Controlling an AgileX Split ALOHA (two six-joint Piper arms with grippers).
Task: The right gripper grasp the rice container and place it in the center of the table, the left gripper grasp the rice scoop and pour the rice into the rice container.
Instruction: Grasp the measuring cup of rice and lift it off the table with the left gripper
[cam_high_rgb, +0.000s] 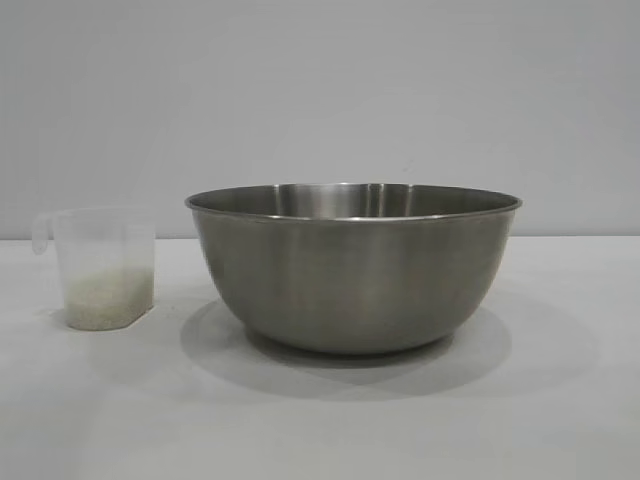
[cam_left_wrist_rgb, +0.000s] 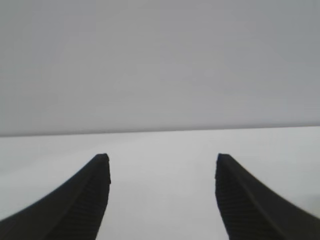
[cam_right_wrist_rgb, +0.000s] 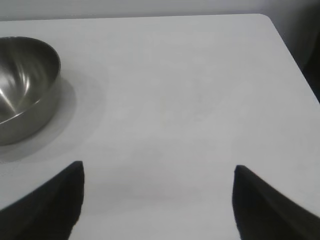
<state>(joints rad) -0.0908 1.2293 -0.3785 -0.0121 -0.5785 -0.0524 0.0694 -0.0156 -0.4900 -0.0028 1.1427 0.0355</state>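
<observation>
A large steel bowl (cam_high_rgb: 352, 268) stands upright on the white table (cam_high_rgb: 320, 420), about in the middle of the exterior view. Its rolled rim is level and its inside wall catches some light; what lies at its bottom is hidden by the near wall. A soft round shadow spreads under it.

To the bowl's left in that view, apart from it, stands a small clear plastic cup (cam_high_rgb: 104, 268) with a little handle at its rim, pointing away from the bowl. The cup is upright, and a low layer of white rice (cam_high_rgb: 107, 298) sits in its lower part (roughly the bottom third or so).

Neither arm shows in the exterior view. The left gripper (cam_left_wrist_rgb: 163, 159) appears only in its own wrist view: its jaws stand apart, with nothing between them, pointing across bare table toward a plain grey wall. Neither the cup nor the bowl shows there.

The right gripper (cam_right_wrist_rgb: 159, 169) likewise appears only in its own wrist view, jaws wide apart and empty, held above the table. The bowl shows in part at the edge of that picture, well clear of the jaws, and the table's rounded far corner is also visible.
</observation>
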